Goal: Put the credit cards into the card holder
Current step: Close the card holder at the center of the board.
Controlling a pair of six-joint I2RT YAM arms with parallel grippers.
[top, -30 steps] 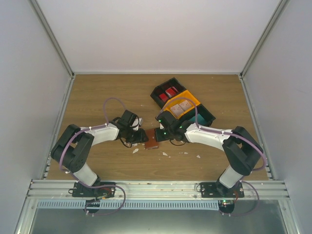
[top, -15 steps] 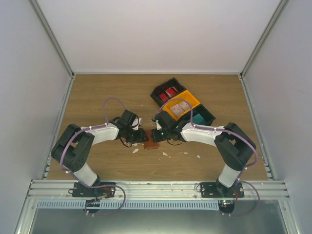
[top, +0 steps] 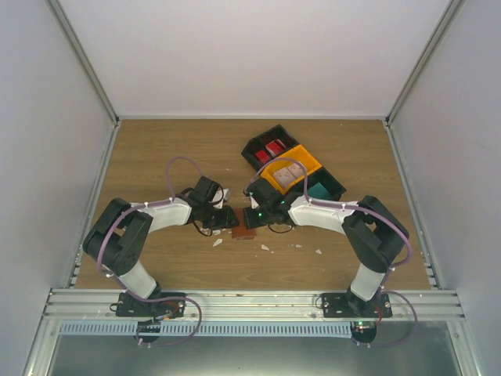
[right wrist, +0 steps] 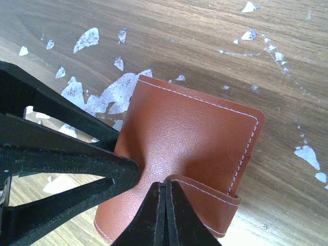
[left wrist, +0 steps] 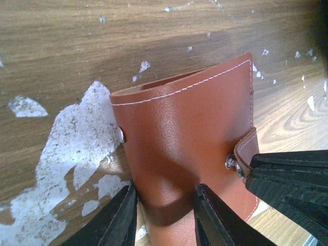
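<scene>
The card holder (top: 243, 233), a reddish-brown leather wallet, sits on the wooden table between both grippers. My left gripper (left wrist: 165, 190) is part open at the card holder's lower part, with leather between the fingers. My right gripper (right wrist: 165, 183) is shut, with the end of the snap tab (right wrist: 205, 197) caught at its tips. In the top view the left gripper (top: 225, 219) and right gripper (top: 255, 217) meet over the wallet. The credit cards lie in the bin tray: red (top: 268, 149), whitish (top: 286, 176), teal (top: 317, 190).
The black-and-orange bin tray (top: 337, 186) stands just behind the right gripper. Small white scraps (top: 218, 242) and worn pale patches (left wrist: 77, 148) dot the wood around the wallet. White enclosure walls close in the table on the left, right and back.
The right arm has folded in, its gripper shifting slightly left onto the card holder. The left arm has stayed where it was, still part open at the wallet.
</scene>
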